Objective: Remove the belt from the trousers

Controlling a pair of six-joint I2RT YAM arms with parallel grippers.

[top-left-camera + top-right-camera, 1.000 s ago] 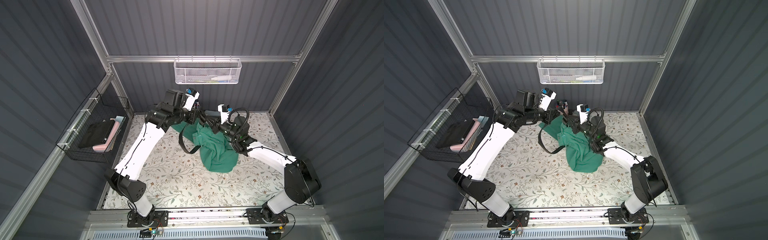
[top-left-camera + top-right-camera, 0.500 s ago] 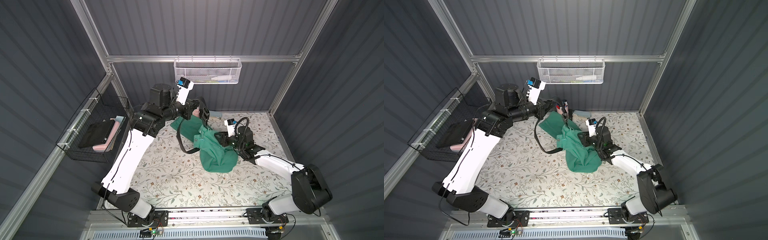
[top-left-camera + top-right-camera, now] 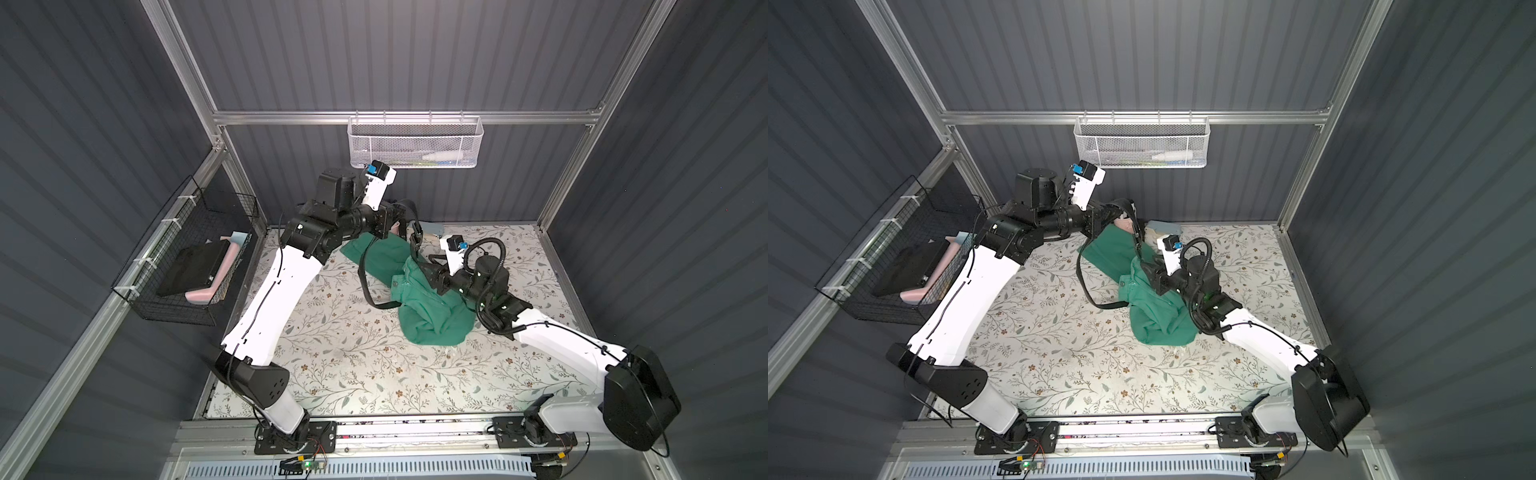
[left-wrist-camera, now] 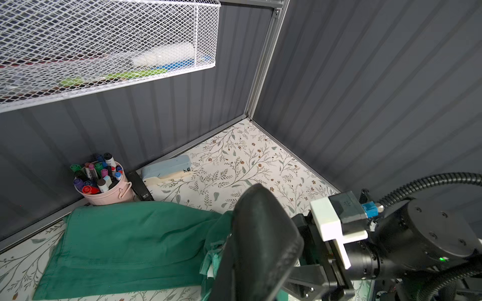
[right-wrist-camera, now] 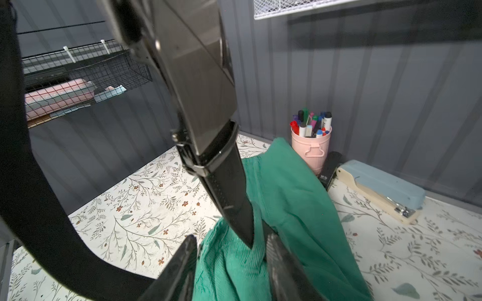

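Now, left gripper [image 3: 409,219] is clenching the belt [image 5: 224,182] by its buckle [image 5: 198,99] end, and the strap is arching up and over from those jaws, then dropping to the trousers. Right gripper [image 5: 230,237] is sitting released, fingers [image 5: 182,263] apart, with the strap dropping between them into the trousers [image 5: 289,198]. Green waistband cloth is bunching between these jaws too. The rest of the belt is looping out beside them over the flowered table [image 3: 353,353].

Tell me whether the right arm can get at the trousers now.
Probably yes: the right pincer stands open against the bunched trousers, cloth between its fingers. The belt, hanging from the left pincer, drops into the same gap and may get pinched too.
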